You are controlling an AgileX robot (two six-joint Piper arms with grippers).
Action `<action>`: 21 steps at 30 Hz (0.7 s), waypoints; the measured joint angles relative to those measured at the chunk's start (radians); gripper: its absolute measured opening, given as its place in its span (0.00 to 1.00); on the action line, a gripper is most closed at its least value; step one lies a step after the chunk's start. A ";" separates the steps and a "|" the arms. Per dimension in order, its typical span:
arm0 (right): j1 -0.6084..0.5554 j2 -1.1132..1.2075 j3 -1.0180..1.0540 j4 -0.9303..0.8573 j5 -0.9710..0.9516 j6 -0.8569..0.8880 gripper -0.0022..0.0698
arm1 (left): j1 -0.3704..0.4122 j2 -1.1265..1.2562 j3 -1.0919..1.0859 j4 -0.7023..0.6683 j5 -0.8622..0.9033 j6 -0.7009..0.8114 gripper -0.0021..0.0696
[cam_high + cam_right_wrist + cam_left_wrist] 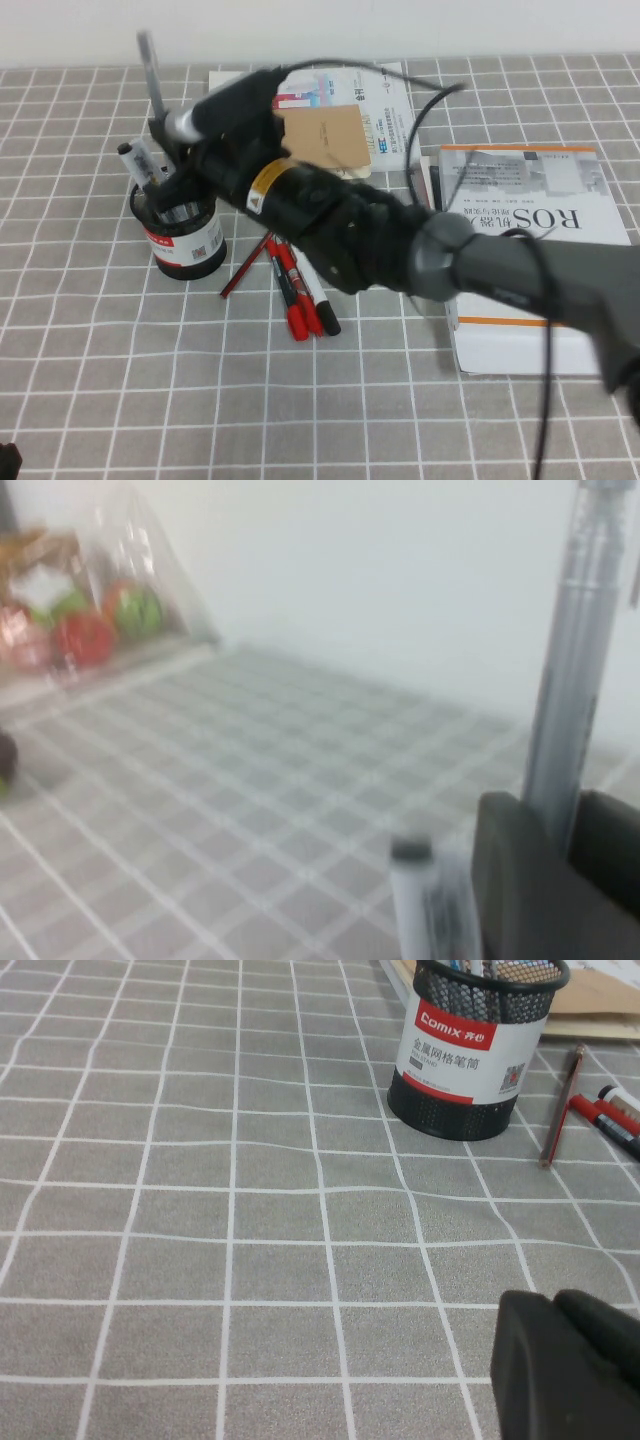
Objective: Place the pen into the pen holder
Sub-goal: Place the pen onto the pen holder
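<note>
**Op:** Where's your right gripper?

**Eng:** Right gripper (pixel 165 125) sits directly over the holder (pixel 182 243), at about 10 o'clock on the table from the high camera. The arm comes in from 4 o'clock, across the white ROS book (pixel 540 250). The fingers are pinched on the pen (pixel 152 75), which stands near upright, its top leaning slightly toward 11 o'clock. In the right wrist view you see the grey barrel (pixel 575 680) rising out from between the dark pads (pixel 515 880).

**Op:** Pen in the cup yet?

**Eng:** You can't tell from these. The gripper body hides the lower end. The upper part is well above the rim.

**Op:** What else is in the holder?

**Eng:** A black-capped marker (pixel 135 165) leans out toward 10 o'clock. The left wrist view shows the mesh cup (pixel 470 1050) with its red-and-white label and several items inside.

**Op:** Around it?

**Eng:** At 3 to 4 o'clock of the holder you've got a red pencil (pixel 243 268), red markers (pixel 290 290) and a black-tipped marker (pixel 322 300) lying flat on the checked cloth (pixel 100 380). A brown notebook (pixel 325 135) lies at 1 o'clock.

**Op:** Left gripper?

**Eng:** Left gripper (pixel 565 1365) is low at 7 o'clock, well apart from the holder. Only a dark edge shows, but it's closed.
</note>
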 joint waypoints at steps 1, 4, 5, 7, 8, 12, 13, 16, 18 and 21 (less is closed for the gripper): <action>0.000 0.024 -0.027 -0.002 0.022 0.000 0.09 | 0.000 0.000 0.000 0.000 0.000 0.000 0.02; 0.002 0.069 -0.054 -0.002 0.063 0.000 0.12 | 0.000 0.000 0.000 0.000 0.000 0.000 0.02; 0.002 0.079 -0.054 -0.002 0.069 0.000 0.15 | 0.000 0.000 0.000 0.000 0.000 0.000 0.02; 0.002 0.086 -0.056 -0.002 0.077 0.000 0.25 | 0.000 0.000 0.000 0.000 0.000 0.000 0.02; 0.003 0.088 -0.056 -0.002 0.077 0.000 0.32 | 0.000 0.000 0.000 0.000 0.000 0.000 0.02; 0.004 0.088 -0.062 0.000 0.080 0.000 0.52 | 0.000 0.000 0.000 0.000 0.000 0.000 0.02; 0.004 0.088 -0.062 0.000 0.089 0.000 0.53 | 0.000 0.000 0.000 0.000 0.000 0.000 0.02; 0.007 0.056 -0.062 0.000 0.197 0.003 0.39 | 0.000 0.000 0.000 0.000 0.000 0.000 0.02; 0.007 0.003 -0.038 -0.002 0.305 0.022 0.19 | 0.000 0.000 0.000 0.000 0.000 0.000 0.02; 0.007 -0.098 0.049 -0.002 0.354 0.071 0.07 | 0.000 0.000 0.000 0.000 0.000 0.000 0.02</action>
